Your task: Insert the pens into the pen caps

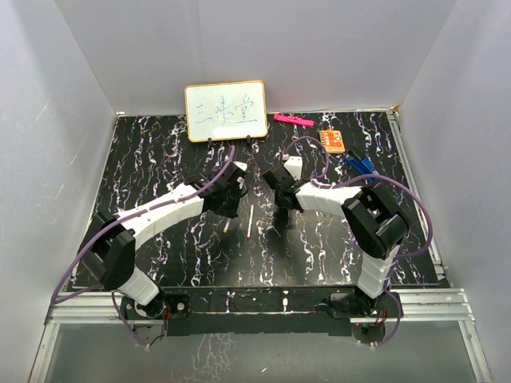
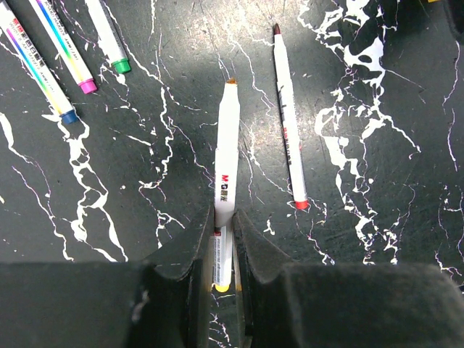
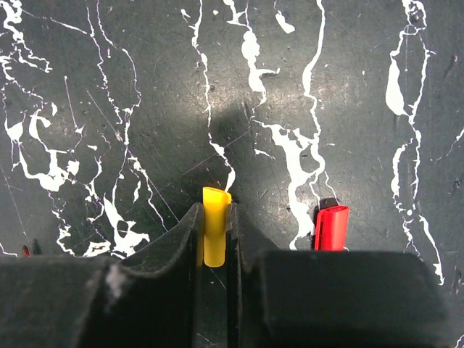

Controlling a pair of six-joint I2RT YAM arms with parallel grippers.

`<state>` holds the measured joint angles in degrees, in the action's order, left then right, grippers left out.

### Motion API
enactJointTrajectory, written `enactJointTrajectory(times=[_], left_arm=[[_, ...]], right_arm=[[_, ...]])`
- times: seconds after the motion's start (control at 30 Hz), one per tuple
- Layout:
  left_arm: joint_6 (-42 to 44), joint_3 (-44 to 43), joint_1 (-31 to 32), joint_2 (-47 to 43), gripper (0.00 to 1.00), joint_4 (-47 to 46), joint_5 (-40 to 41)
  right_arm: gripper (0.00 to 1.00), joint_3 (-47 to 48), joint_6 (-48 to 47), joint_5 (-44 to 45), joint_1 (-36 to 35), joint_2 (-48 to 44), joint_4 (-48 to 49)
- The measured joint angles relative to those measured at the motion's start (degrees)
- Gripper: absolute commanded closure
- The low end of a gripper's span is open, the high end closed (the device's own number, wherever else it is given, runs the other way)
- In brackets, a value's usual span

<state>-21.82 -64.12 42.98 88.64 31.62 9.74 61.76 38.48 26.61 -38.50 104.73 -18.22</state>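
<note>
Looking down from the top camera: table point(image 1: 160, 152) is boxed by white walls point(image 1: 48, 120) on the left, right and far sides. Whiteboard point(image 1: 226, 111), pink bar point(image 1: 293, 120), orange card point(image 1: 332, 141) and blue clip point(image 1: 361, 163) sit along the far edge, well apart from the work zone. Arm bases and a rail take the near edge. Both arms angle in to mid-table, with left gripper point(image 1: 228, 209) and right gripper point(image 1: 281, 215) near each other. Red-ended pen point(image 1: 251, 221) lies flat between them, touching neither. Open marbled black surface lies to either side of the two heads. Can't tell from up here how either gripper's jaws stand. Left wrist: fingers point(image 2: 192, 254) are pressed onto held pen point(image 2: 226, 156), a white barrel pinched near its yellow back end and running straight out ahead, orange tip forward. Red-ended pen lies just right of it, roughly parallel and apart, dark tip far and red end near. In the top-left corner, blue-ended pen point(image 2: 36, 65), pink-ended pen point(image 2: 65, 47) and green-ended pen point(image 2: 109, 36) lie side by side on a diagonal, well apart from the fingers. Right wrist: fingers point(image 3: 174, 250) are pinching yellow cap point(image 3: 215, 225), its end poking out past the tips. Red cap point(image 3: 331, 227) sits just beside the right-hand finger's outer edge; contact unclear. Bare surface lies ahead.
</note>
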Motion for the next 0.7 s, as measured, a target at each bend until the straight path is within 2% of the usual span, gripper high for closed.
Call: enactJointTrajectory(times=[0.53,0.7], left_arm=[[1.07,0.0,0.0,0.0,1.0,-0.35,-0.13],[1.53,0.31,0.0,-0.28,1.0,-3.02,-1.75]], right_arm=[[1.0,1.51,-2.47,-0.22,0.02,0.15,-1.36],[1.0,1.49,-5.77,-1.18,0.7,-5.27,0.26]])
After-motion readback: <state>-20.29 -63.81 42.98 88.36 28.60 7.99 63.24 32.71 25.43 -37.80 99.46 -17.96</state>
